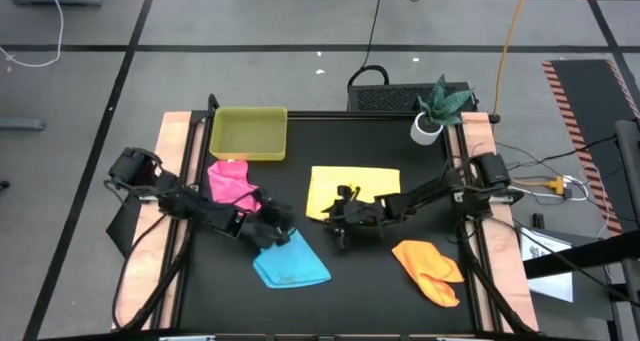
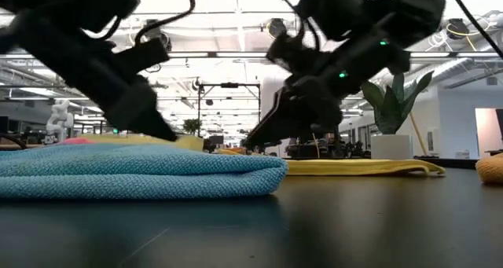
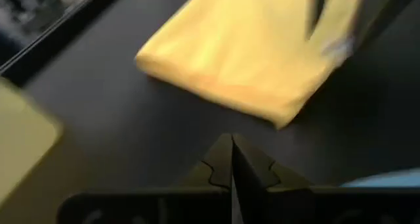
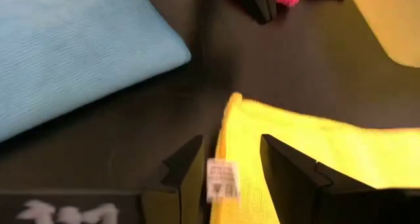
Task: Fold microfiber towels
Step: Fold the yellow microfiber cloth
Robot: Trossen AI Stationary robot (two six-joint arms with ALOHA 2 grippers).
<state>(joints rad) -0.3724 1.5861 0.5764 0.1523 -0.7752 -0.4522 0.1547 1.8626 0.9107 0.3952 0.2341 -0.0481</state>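
Note:
The yellow towel (image 1: 355,191), folded flat, lies mid-table. My right gripper (image 4: 230,165) is open, its fingers standing on either side of the towel's near-left corner (image 4: 230,112), where a white label (image 4: 220,179) shows. My left gripper (image 3: 231,159) is shut and holds nothing; it hovers between the pink towel (image 1: 232,181) and the folded sky blue towel (image 1: 290,266), pointing toward the yellow one. In the low view the left gripper (image 2: 167,133) and the right gripper (image 2: 250,145) both slant down close to the table. The orange towel (image 1: 430,271) lies crumpled at the near right. My right gripper stands astride the yellow towel's near-left corner (image 4: 226,129), slanting down from the table's right side. Whether its fingers touch the cloth, I cannot tell. The towel lies flat on the table.
A yellow-green tray (image 1: 248,133) sits at the far left, next to the pink towel. A potted plant (image 1: 438,109) stands at the far right corner. Bare black tabletop (image 1: 370,301) shows between the blue and orange towels.

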